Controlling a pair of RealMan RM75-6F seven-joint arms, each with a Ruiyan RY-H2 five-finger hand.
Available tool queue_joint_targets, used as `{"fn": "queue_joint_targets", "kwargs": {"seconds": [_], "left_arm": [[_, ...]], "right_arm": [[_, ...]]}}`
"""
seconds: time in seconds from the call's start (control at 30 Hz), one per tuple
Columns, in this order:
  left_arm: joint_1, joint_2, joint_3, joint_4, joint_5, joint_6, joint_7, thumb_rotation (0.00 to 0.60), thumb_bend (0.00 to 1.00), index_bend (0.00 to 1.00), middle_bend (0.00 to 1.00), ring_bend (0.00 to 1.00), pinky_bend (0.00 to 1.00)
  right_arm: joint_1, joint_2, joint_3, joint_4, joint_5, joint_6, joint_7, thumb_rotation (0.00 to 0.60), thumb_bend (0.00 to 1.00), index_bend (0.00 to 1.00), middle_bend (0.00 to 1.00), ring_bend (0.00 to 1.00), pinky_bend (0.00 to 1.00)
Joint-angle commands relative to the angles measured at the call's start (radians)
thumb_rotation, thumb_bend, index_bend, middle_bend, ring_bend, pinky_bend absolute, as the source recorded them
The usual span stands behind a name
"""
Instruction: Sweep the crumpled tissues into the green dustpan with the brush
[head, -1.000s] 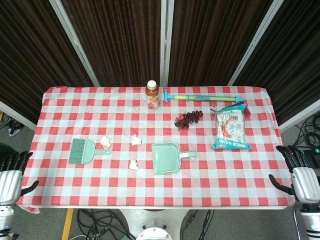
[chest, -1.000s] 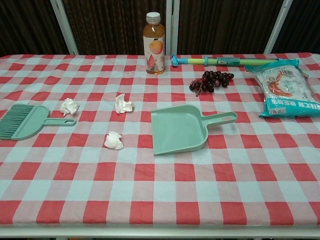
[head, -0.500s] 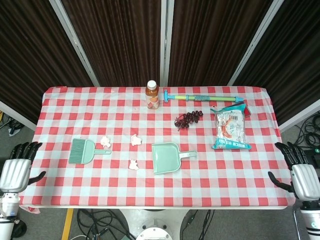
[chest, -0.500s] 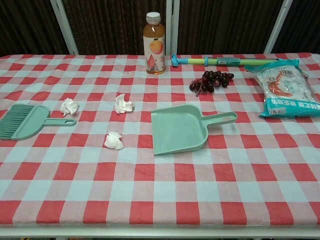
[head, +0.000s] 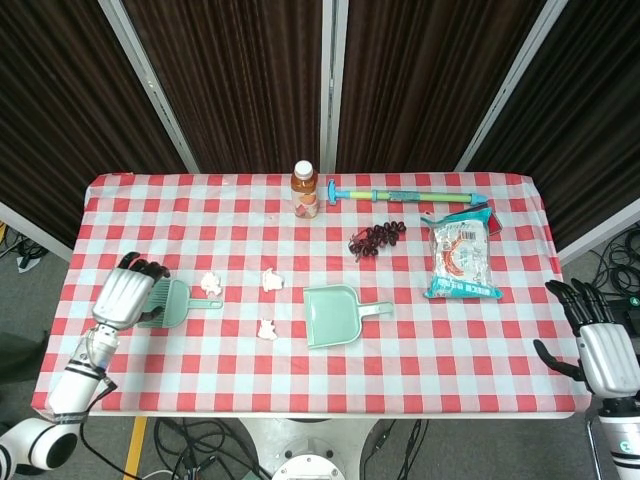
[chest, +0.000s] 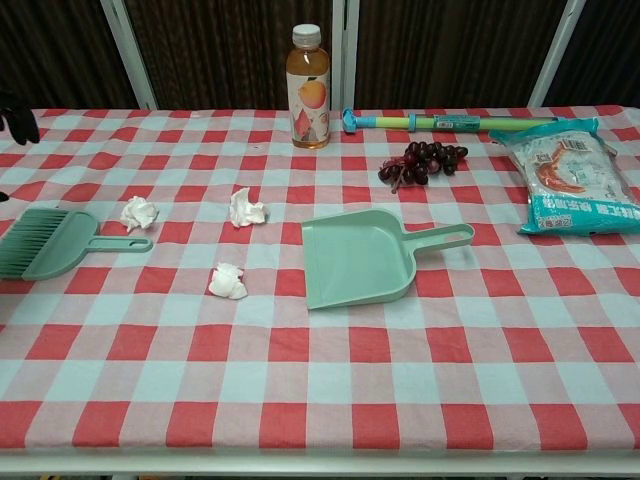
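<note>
Left hand hovers over the brush, fingers curled, holding nothing; it should settle squarely on the handle. Right hand hangs released.

Your left hand covers the bristle end of the brush in the head view, so you cannot tell whether it touches. In the chest view only dark fingertips show at the left edge. Your right hand sits off the bench, its wrist cut by the frame's corner. The bottle label is too small to read.
</note>
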Motion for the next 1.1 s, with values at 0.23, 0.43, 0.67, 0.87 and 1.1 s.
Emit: {"fn": "queue_joint_targets", "kwargs": {"seconds": [0.23,0.43,0.67,0.87,1.1], "left_arm": [[-0.113,-0.154,-0.006,0.052,-0.201,-0.145,0.240,0.600,0.18,0.39,0.41,0.36,0.23],[-0.135,-0.212,0.002,0.076,-0.288,-0.148,0.317,0.600,0.20,0.40,0.42,0.36,0.23],[-0.163,-0.265,0.024,0.103,-0.324,-0.115,0.426,0.600,0.20,0.40,0.42,0.36,0.27],[-0.176,-0.288,0.030,0.105,-0.382,-0.099,0.493,0.600,0.21,0.40,0.43,0.36,0.27],[-0.195,-0.297,0.039,0.115,-0.433,-0.112,0.522,0.600,0.22,0.40,0.44,0.36,0.27]], "right_arm": [[-0.004,0.003,-0.001,-0.006,0.016,-0.007,-0.007,0.600,0.20,0.10,0.11,0.00,0.00],[-0.007,-0.001,-0.006,0.001,0.024,-0.016,-0.002,0.600,0.21,0.10,0.11,0.00,0.00],[-0.009,0.000,-0.005,0.009,0.027,-0.014,0.006,0.600,0.21,0.10,0.11,0.00,0.00],[-0.012,-0.003,-0.005,0.019,0.031,-0.014,0.017,0.600,0.20,0.10,0.11,0.00,0.00],[-0.012,-0.008,-0.005,0.030,0.034,-0.020,0.028,0.600,0.20,0.10,0.11,0.00,0.00]]}}
